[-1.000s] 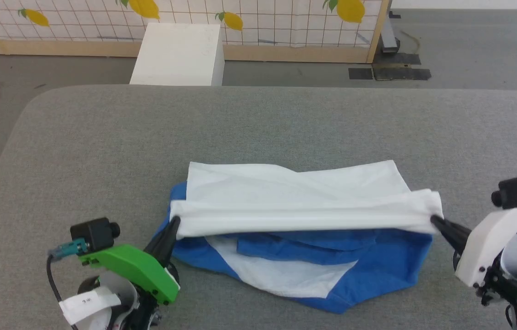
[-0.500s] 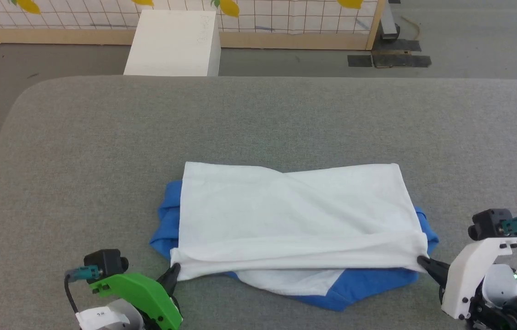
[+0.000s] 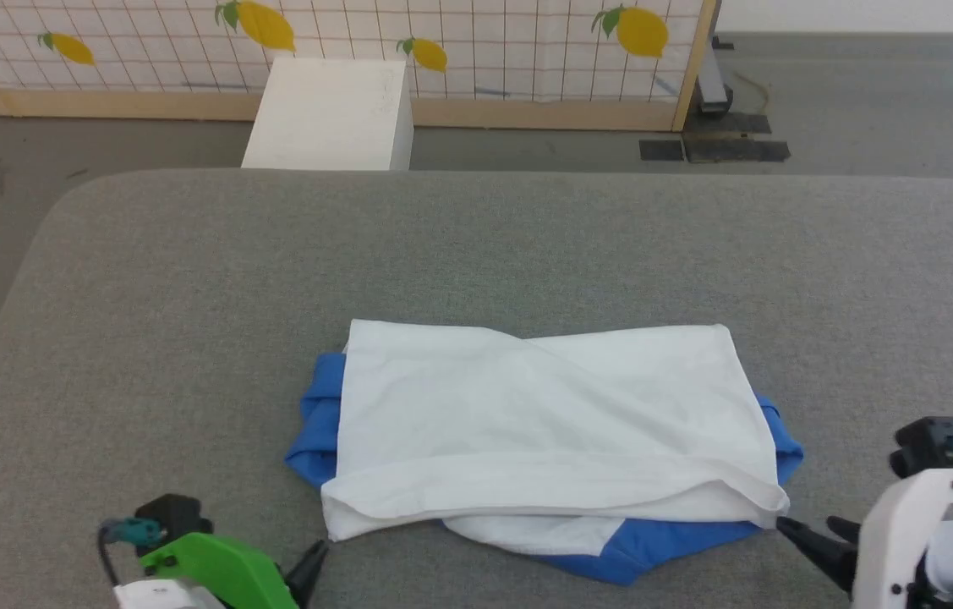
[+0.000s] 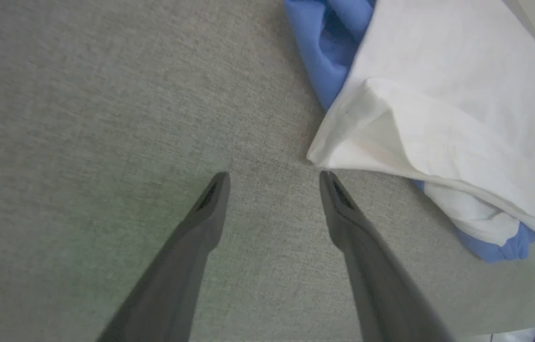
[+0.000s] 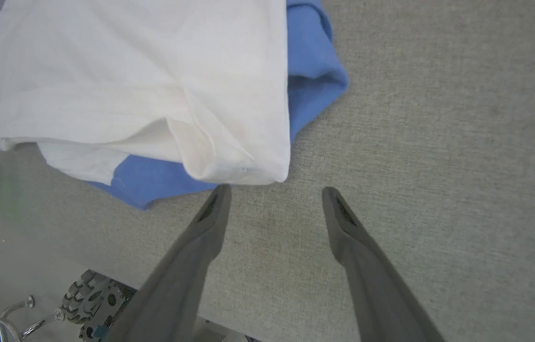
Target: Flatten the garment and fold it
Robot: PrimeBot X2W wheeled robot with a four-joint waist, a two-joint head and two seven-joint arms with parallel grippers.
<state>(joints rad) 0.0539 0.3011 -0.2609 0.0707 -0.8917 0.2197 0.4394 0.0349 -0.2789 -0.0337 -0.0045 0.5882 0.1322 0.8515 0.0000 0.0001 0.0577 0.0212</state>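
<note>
A: Since the left pincer [image 4: 274,175] stands spread and empty, its tips just off the near left corner of the white layer, and the right pincer [image 5: 276,189] is likewise spread and empty at the near right corner — which step is this?

B: The pause between folds, I'd judge. The shirt [image 3: 544,423] lies close to the table's [image 3: 188,279] near edge, about midway along it, with the white body doubled over the blue sleeves. Blue pokes out at both ends and along the near side.

A: Flat enough, then?

B: Not quite. The near hem of the white layer sits puffed, with a loose pocket under it, and a crease runs across the top.

A: And next?

B: Probably a crosswise fold, one end over the other — that calls for fresh pinches on both corners of one end. They should catch every layer, blue included, and the carry should stay low so the stack does not slide apart.
</note>
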